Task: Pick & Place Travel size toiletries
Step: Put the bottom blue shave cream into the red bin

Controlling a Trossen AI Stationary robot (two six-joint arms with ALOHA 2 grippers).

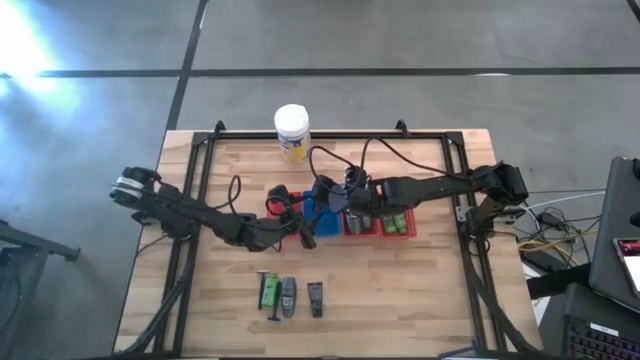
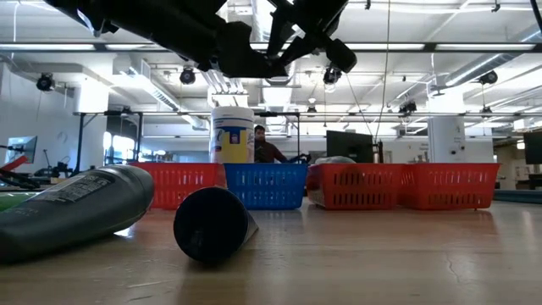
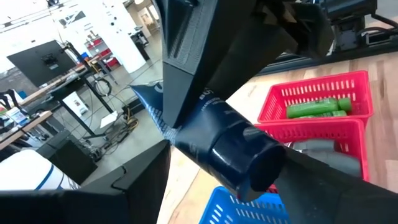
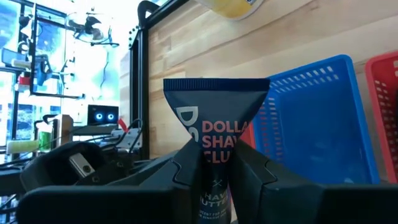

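Tubes lie nearest the front edge of the wooden table (image 1: 420,290): a green tube (image 1: 268,291), a grey tube (image 1: 288,297) and a black tube (image 1: 315,298) side by side in the high view, well apart from the baskets. In the low view the grey tube (image 2: 76,207) and the round cap end of the black tube (image 2: 212,224) fill the foreground.

Farther back, both arms meet over the blue mesh basket (image 1: 322,212). The left gripper (image 3: 205,149) has its jaws still open, closing around the dark navy tube held by the right gripper (image 4: 214,163), the right one pinching it below its crimped end. The tube is held above the basket's edge.

Beside the blue basket stand red mesh baskets: one holds grey toiletries (image 3: 323,151), the farther one (image 1: 396,224) green tubes (image 3: 317,107).

Beyond them stands a white jar (image 1: 292,132) with a yellow label.
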